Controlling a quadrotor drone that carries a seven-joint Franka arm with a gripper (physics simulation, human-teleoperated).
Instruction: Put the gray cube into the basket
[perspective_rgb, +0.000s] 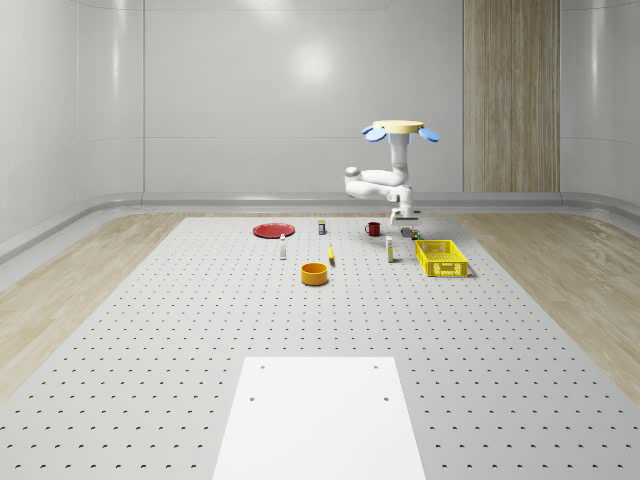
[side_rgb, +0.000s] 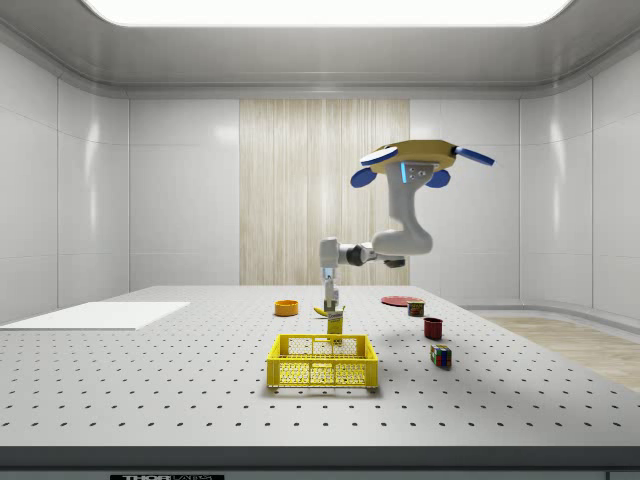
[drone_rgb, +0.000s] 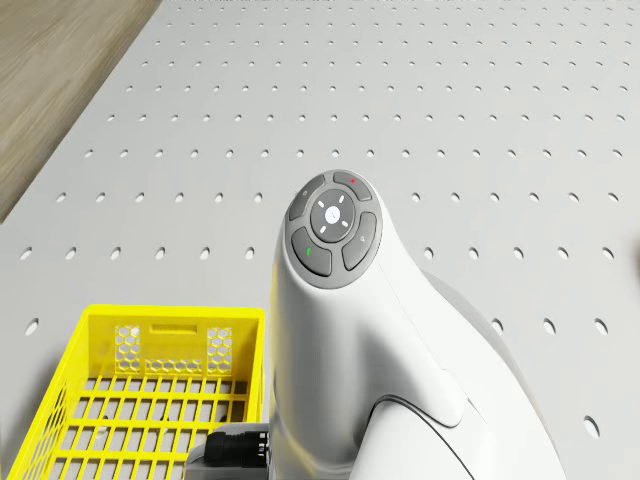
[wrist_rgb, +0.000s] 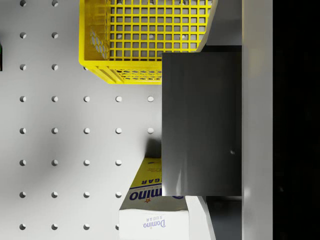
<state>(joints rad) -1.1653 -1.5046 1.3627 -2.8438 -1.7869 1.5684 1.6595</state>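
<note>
Here is the counter (perspective_rgb: 200, 330), a broad gray slab drilled with a regular grid of small holes, a plain white sheet (perspective_rgb: 318, 420) lying flat at its near end in the whole-scene view. Above it hovers the drone (side_rgb: 420, 160), a tan disc with blue rotor blades, off the counter surface and just behind the basket (side_rgb: 321, 361) in the side view. Its glossy white arm (side_rgb: 385, 245) hangs down, elbows toward the basket and drops the wrist.

The basket is the landmark: rectangular yellow plastic, lattice floor, honeycomb-pierced end walls, and it sits empty. The gripper (side_rgb: 330, 303) hangs above and just behind it in the side view, well clear of the rim. In the wrist view the gray cube (wrist_rgb: 202, 123), matte and flat-faced, sits clamped between the fingers (wrist_rgb: 257, 120), with the basket's corner beyond it and a yellow-and-white Domino sugar box (wrist_rgb: 152, 210) standing on the counter under it.

Farther from the basket: an orange round bowl (perspective_rgb: 315, 273), a flat red plate (perspective_rgb: 272, 230), a dark red mug (side_rgb: 433, 327), and a small multicolored cube (side_rgb: 440, 355) beside the mug.
</note>
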